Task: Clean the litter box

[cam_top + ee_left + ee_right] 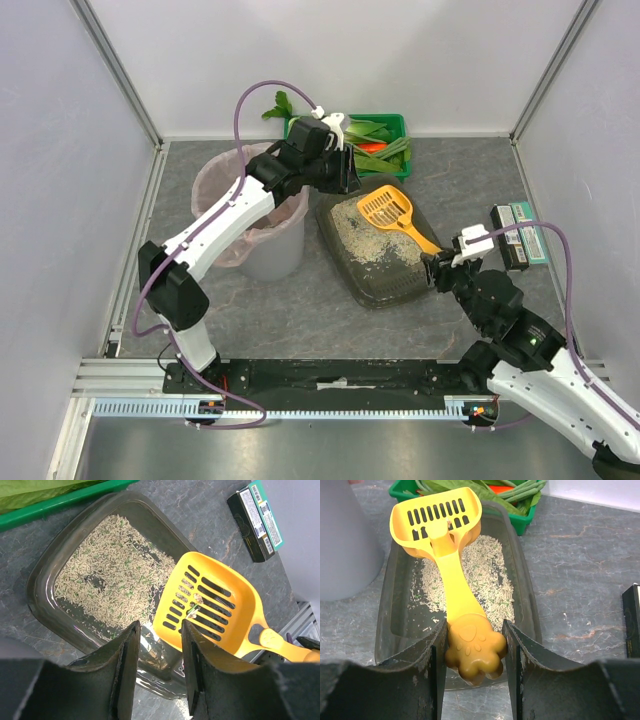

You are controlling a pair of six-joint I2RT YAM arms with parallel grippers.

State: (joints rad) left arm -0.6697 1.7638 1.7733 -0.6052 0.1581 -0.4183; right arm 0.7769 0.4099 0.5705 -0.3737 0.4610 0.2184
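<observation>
Presently, the round grey bin [270, 250] with its pink liner stands at 9 o'clock of the litter box [395, 282], just beside it. My left gripper [338, 168] hangs over the tray's 11 o'clock corner, its jaws moderately apart with nothing between them. The litter box lies at table centre. Pale litter [112, 572] is spread over its floor, with bare dark patches showing. A green crate [65, 501] of vegetables sits at its 12 o'clock. The yellow slotted scoop [384, 206] is over the tray's 12 o'clock end, handle running toward 4 o'clock. My right gripper [474, 642] is clamped on the paw-shaped handle end, both fingers touching it. A black box [520, 237] lies at 3 o'clock, apart.
</observation>
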